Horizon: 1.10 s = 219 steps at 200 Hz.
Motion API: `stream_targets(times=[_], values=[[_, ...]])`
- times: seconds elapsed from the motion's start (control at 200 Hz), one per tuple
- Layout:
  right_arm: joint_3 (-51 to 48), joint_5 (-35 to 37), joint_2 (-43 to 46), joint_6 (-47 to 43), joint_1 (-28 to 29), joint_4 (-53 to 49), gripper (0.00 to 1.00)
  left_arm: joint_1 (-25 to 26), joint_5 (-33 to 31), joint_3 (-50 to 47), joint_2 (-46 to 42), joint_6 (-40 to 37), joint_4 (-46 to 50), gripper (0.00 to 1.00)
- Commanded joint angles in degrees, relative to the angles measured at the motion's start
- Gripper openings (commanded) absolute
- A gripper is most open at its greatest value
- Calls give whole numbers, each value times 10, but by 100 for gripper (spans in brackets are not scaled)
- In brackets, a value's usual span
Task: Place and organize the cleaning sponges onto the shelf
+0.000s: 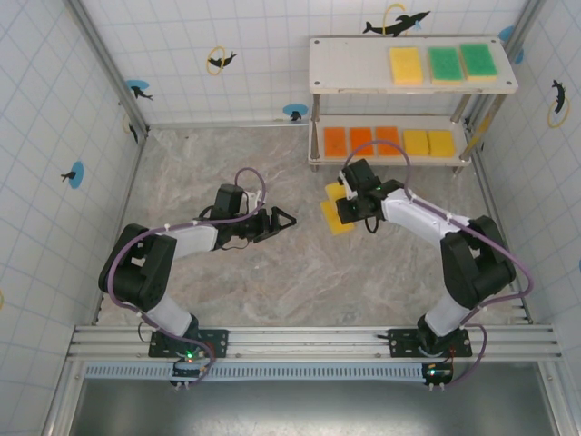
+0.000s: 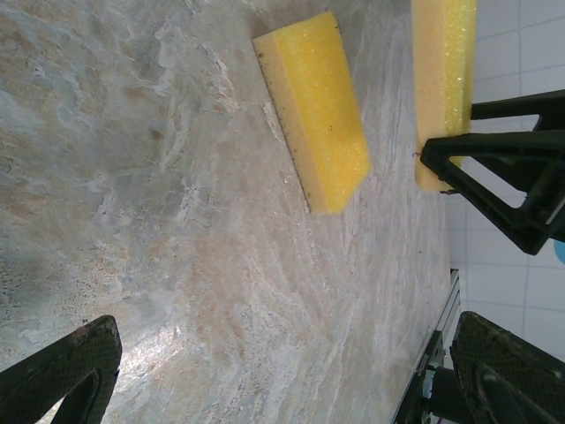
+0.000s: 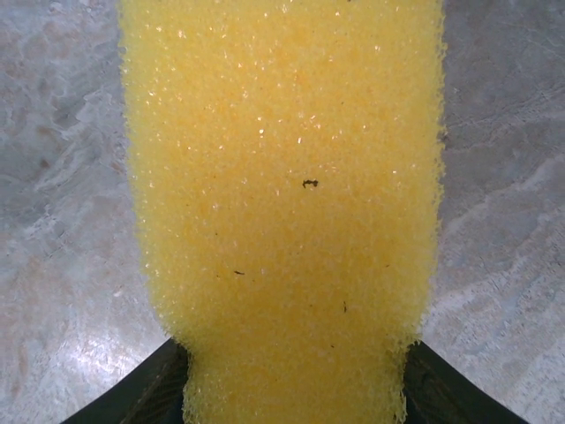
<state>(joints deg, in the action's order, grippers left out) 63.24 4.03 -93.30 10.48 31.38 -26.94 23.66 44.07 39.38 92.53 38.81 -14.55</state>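
Note:
The shelf [image 1: 413,89] stands at the back right. Its top board carries one yellow sponge [image 1: 406,64] and two green ones [image 1: 461,62]; its lower board [image 1: 390,160] holds three orange and two yellow sponges. In front of the shelf, my right gripper [image 1: 349,202] is shut on a yellow sponge [image 1: 333,193] low over the table. In the right wrist view that sponge [image 3: 282,177] is squeezed narrow between my right gripper [image 3: 291,393]. A second yellow sponge [image 1: 335,219] [image 2: 318,106] lies loose beside it. My left gripper [image 1: 283,220] [image 2: 291,375] stands open over bare table, left of both.
The marble table [image 1: 272,272] is walled by white tiled panels on three sides. A metal rail [image 1: 309,341] runs along the near edge. In the left wrist view the right gripper's black fingers [image 2: 503,168] sit by the held sponge [image 2: 444,79].

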Motion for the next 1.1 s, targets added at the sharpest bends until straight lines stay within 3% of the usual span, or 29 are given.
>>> stream_targets(times=[0.0,0.601,1.091], values=[[34,0,35,6,-4,-21,53,-2,0,8,8,-12,0,98],[149,10,117,-23,-21,-105,53,-3,-1,-3,3,-13,-6,98],[259,38,165,-46,-33,-108,54,-3,-4,-4,1,-15,-2,98]])
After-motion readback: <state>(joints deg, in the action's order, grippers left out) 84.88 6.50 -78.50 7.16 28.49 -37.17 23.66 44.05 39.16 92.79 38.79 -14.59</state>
